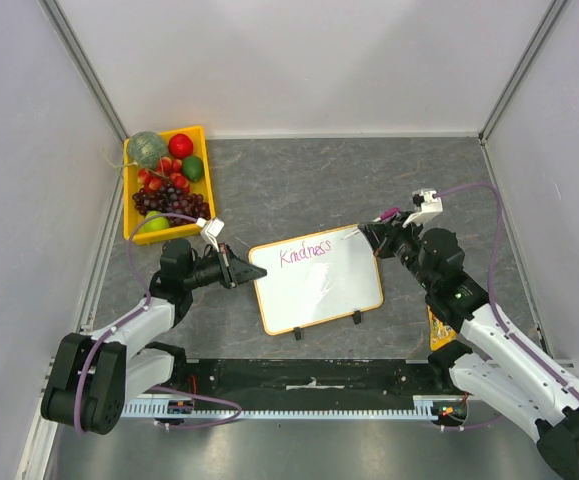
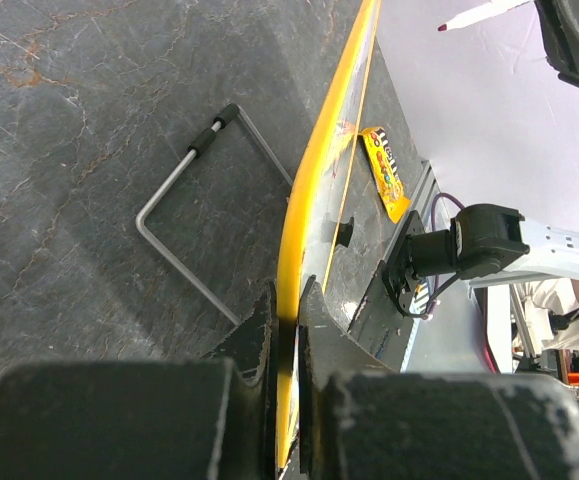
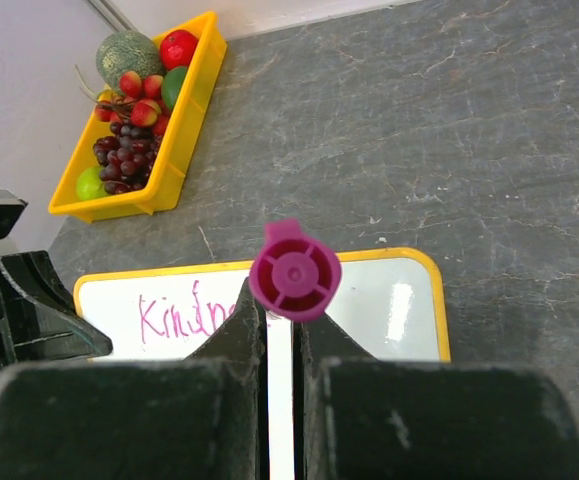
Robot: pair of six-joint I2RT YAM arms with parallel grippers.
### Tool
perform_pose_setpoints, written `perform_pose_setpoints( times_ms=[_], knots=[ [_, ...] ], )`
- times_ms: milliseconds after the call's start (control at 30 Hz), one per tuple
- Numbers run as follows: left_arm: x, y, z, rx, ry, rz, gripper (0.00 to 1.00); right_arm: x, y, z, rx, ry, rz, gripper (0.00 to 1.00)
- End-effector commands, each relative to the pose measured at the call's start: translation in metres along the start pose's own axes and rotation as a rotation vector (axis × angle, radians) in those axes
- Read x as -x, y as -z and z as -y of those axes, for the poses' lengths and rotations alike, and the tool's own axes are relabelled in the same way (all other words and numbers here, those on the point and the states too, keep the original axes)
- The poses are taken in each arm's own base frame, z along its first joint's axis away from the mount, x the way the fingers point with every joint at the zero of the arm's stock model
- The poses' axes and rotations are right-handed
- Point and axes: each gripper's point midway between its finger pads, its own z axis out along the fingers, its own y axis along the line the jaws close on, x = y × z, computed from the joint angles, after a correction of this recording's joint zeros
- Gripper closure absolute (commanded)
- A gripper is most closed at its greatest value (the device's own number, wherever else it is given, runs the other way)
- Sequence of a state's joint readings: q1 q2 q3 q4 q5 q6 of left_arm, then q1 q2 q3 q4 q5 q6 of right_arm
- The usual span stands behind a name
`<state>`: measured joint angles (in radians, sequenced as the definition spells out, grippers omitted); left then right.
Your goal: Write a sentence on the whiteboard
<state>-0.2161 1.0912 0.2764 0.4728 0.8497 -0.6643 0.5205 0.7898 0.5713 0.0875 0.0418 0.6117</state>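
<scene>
Whiteboard [image 1: 319, 290] w/ yellow-orange frame, pink writing [image 1: 304, 252]; magenta marker [image 3: 294, 270]; yellow tray [image 1: 209, 170]; grey veined table [image 1: 299, 180].

The whole worktop [image 1: 299, 190] is taken in from above and behind the arm bases by the top view. The whiteboard [image 2: 314, 190] rim is seen edge-on, very near, past the left claw [image 2: 287, 305]. From the right wrist, the board is looked down on past the right claw [image 3: 281, 320] and marker [image 3: 294, 272] cap; the yellow fruit bin [image 3: 189, 110] is shared with the top view.
</scene>
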Motion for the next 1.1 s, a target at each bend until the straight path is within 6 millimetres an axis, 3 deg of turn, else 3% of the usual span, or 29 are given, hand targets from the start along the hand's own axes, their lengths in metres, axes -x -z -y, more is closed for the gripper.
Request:
perform_pose_setpoints(
  times_ms=[0,200,667,1067],
  knots=[
    [-0.014,0.002,-0.029,0.112,-0.003,-0.018,0.98,0.022,-0.003,-0.002,-0.016,0.034,0.052,1.00],
    [-0.014,0.002,-0.029,0.113,-0.003,-0.019,0.98,0.027,-0.006,0.001,-0.035,0.059,0.070,1.00],
    [-0.014,0.000,-0.031,0.119,0.006,-0.025,0.98,0.005,-0.033,0.010,-0.048,0.049,0.027,1.00],
    [-0.015,0.000,-0.032,0.119,0.007,-0.030,0.98,-0.008,-0.033,0.020,-0.073,0.058,0.002,1.00]
  ],
)
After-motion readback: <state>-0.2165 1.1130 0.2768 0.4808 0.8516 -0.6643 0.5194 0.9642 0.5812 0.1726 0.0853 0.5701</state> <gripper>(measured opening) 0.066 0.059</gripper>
